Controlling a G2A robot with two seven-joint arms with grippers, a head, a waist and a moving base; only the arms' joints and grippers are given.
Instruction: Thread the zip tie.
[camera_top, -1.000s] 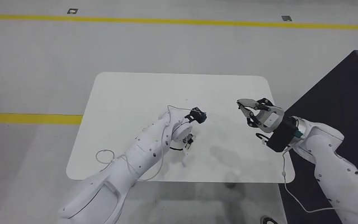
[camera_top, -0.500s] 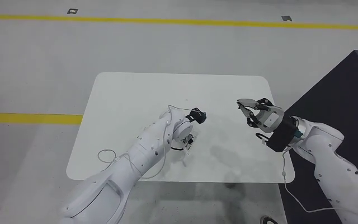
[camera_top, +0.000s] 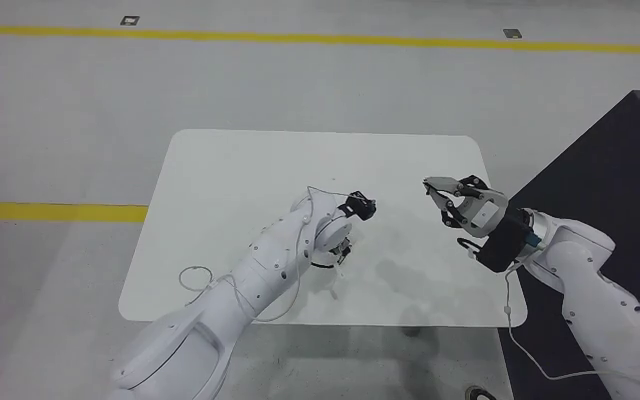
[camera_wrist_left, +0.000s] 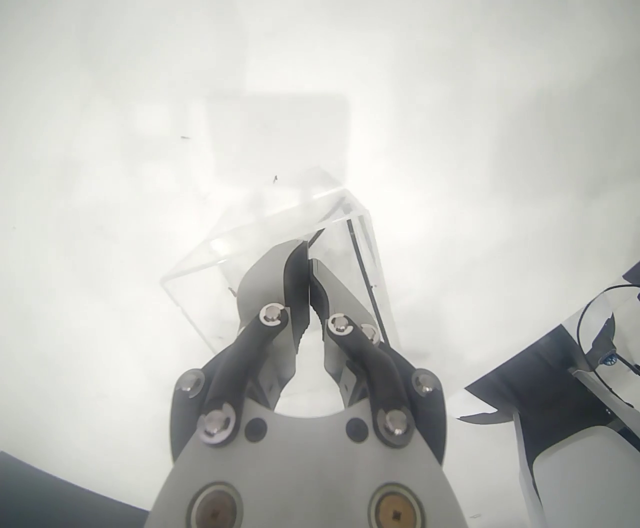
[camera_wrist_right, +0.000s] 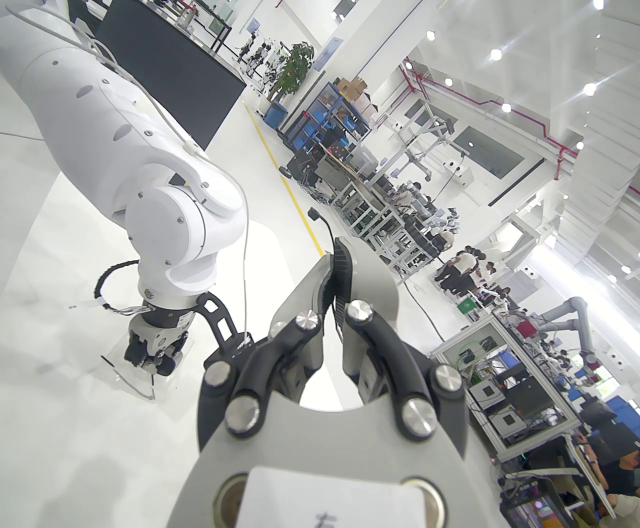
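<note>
Black zip tie pinched in my right gripper, head poking past the tips, held above the table toward 3 o'clock, my left gripper clenched at the clear box near centre

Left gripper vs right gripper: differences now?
The left gripper points down at a clear plastic box on the white table; the right gripper hangs above it. The right gripper pinches a thin black zip tie; the left gripper sits at the box's edge. Both have fingers shut.
</note>
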